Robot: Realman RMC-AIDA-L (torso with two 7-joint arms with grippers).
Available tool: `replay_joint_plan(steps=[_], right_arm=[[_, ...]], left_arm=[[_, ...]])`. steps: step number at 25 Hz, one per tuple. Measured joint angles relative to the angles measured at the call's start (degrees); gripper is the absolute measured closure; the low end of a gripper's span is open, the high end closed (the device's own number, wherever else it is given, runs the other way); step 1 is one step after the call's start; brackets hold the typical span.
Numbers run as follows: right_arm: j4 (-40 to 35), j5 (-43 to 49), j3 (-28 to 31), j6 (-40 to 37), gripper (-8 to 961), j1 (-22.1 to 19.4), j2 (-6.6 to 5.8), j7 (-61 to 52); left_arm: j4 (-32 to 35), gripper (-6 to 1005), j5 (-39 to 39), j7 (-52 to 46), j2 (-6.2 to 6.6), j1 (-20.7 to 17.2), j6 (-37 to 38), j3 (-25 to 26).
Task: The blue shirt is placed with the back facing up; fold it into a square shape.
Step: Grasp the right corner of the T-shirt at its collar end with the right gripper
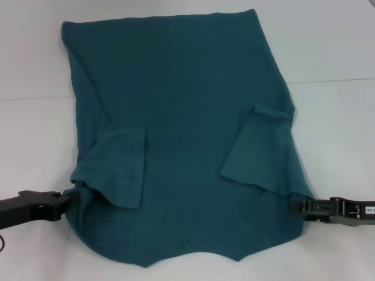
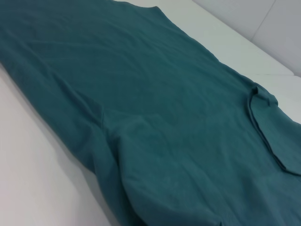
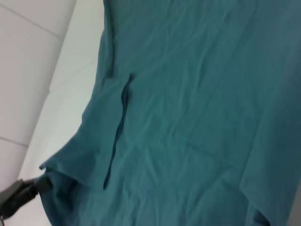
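Note:
The blue shirt [image 1: 181,117] lies flat on the white table [image 1: 334,134], plain side up, with both short sleeves folded inward over its body. The neckline end points toward me and the hem lies far away. My left gripper [image 1: 73,198] is shut on the shirt's left edge near the shoulder, where the fabric bunches up. At the right edge near the other shoulder, my right gripper [image 1: 291,206] is still open at the cloth. The left wrist view shows the shirt [image 2: 155,117] and some of the white table. In the right wrist view the shirt [image 3: 197,103] fills the picture, with the left gripper [image 3: 33,188] at its far corner.
Bare white table surface [image 1: 29,146] surrounds the shirt on both sides. A seam line [image 1: 334,81] runs across the table behind the arms. A white wall panel [image 3: 28,70] stands beyond the table.

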State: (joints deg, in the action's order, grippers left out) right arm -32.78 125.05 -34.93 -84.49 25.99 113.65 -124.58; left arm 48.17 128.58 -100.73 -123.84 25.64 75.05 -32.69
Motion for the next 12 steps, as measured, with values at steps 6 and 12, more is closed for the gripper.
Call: replay_joint_plan(steps=[6, 12], right_arm=[[0.1, 0.0, 4.9, -0.3, 131, -0.7, 0.47, 1.3], [0.2, 0.0, 7.1, -0.3, 166, -1.3, 0.76, 1.7]], left_arm=[[0.0, 968, 0.0, 0.0, 0.0, 0.0, 0.0, 0.0], [0.0, 968, 0.0, 0.2, 0.0, 0.1, 0.0, 0.0]])
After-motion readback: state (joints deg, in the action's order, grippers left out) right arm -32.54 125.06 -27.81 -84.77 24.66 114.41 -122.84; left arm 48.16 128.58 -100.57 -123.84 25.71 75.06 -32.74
